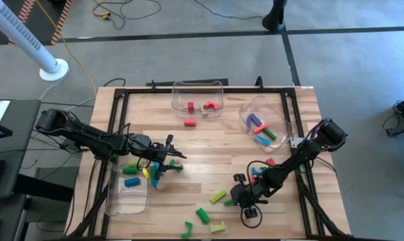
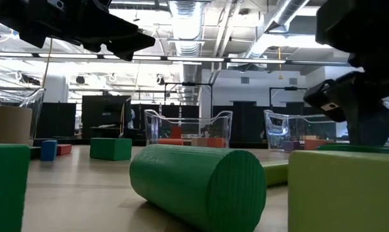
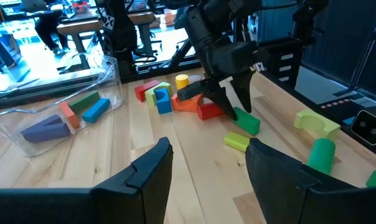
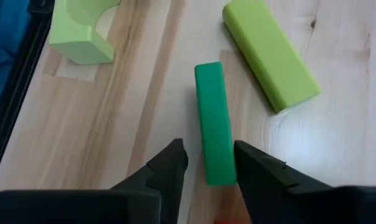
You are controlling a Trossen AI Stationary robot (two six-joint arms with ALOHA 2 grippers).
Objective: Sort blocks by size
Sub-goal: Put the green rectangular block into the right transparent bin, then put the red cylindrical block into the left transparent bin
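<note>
The right tool (image 1: 237, 195) hangs low over the wooden surface (image 1: 209, 150), a little toward the near edge from the heap of blocks (image 1: 261, 171) that lies beside the right-hand clear bin (image 1: 265, 124). Its two dark fingers (image 4: 168, 168) stand apart, and the dark green bar (image 4: 213, 121) lies flat on the wood with its near end just between their tips; whether the pads touch it cannot be told. A lime green bar (image 4: 270, 53) lies at an angle just beside that dark green bar, and a lime green arch (image 4: 82, 28) sits near it on the other side (close to the surface's dark frame).

The left tool (image 1: 163, 161) is held above the wood just beside the left-hand clear bin (image 1: 127, 187), with a few blue, green and yellow blocks scattered under it. Its fingers (image 3: 147, 171) are spread apart with nothing between them.

Of the sorted pieces, the left-hand clear bin holds a blue block and a green one, the right-hand clear bin holds purple, pink, blue and green pieces, and the far clear bin (image 1: 198, 95) holds a red cube and a red arch (image 1: 211, 106), with another red block (image 1: 189, 122) just outside it. Toward the near edge from the dark green bar lie more green blocks, among them a green cylinder (image 2: 198, 183) on its side.
</note>
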